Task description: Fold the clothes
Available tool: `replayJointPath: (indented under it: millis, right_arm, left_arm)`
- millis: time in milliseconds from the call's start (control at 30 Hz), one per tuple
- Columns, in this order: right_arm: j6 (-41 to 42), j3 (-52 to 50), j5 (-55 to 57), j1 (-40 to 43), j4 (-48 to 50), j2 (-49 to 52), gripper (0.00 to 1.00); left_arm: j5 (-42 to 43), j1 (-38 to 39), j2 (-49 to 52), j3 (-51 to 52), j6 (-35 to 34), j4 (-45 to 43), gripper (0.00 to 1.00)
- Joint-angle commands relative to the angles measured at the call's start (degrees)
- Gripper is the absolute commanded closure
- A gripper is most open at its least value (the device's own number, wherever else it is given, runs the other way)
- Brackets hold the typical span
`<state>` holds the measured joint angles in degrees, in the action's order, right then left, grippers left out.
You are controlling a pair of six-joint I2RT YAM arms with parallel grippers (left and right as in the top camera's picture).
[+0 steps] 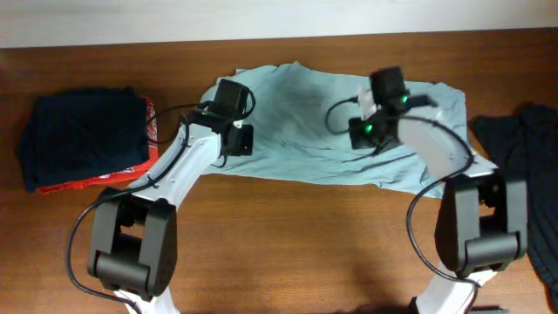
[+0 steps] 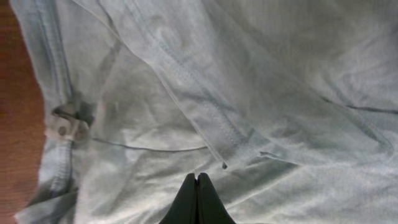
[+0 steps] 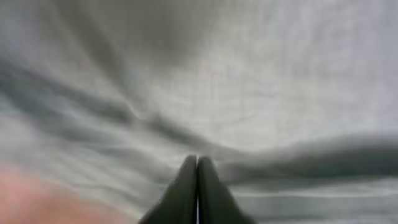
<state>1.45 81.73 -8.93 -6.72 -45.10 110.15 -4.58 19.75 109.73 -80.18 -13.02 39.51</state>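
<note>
Overhead: wrinkled grey-blue T-shirt (image 1: pixel 305 113) spread across the far middle of the desk (image 1: pixel 305 244); left wrist: left tool (image 2: pixel 198 182) fully closed just above the shirt, nothing visibly gripped; right wrist: right tool (image 3: pixel 198 165) fully closed at blurred cloth, any hold indiscernible.

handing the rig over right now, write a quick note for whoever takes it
Left gripper: shut, tips low over the T-shirt, no fabric seen pinched.
Right gripper: shut over the same cloth; view blurred, grip unclear.
T-shirt: spread out, wrinkled, at the far middle of the table, both arms above it.
Done: no tidy fold visible.
Left: the whole fold.
</note>
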Motion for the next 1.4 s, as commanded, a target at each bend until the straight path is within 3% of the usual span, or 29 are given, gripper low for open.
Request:
replayJointPath:
  millis: [0,133,300,500,800,1133,1367]
  right_arm:
    - [0.31,10.97,0.2,1.53,-10.91,-0.07,0.86]
    - [0.52,18.56,0.2,3.98,-26.8,-0.07,0.7]
    - [2.27,15.63,0.35,8.07,-32.74,-0.04,0.68]
    - [4.04,5.84,-0.11,13.57,-27.85,-0.04,0.68]
    - [6.43,-5.33,-0.42,15.43,-16.28,-0.04,0.68]
    - [9.81,-14.69,5.53,15.47,-4.74,-0.04,0.68]
    - [11.69,-16.33,10.75,15.5,-4.31,-0.04,0.66]
  left_arm:
    - [-1.27,-0.15,0.02,-4.42,2.36,2.82,0.99]
    - [-1.16,-0.31,0.02,-6.29,2.43,7.23,0.95]
    - [-0.81,-0.31,0.09,-6.12,2.43,11.61,0.95]
    - [-0.83,-0.31,3.1,-6.1,2.4,10.58,0.99]
    - [-1.75,-0.63,13.14,-6.1,0.74,8.96,0.99]
    - [-5.9,-0.81,13.57,-6.1,-0.63,9.2,0.99]
    - [-6.19,-0.79,13.57,-6.1,-0.63,10.08,0.99]
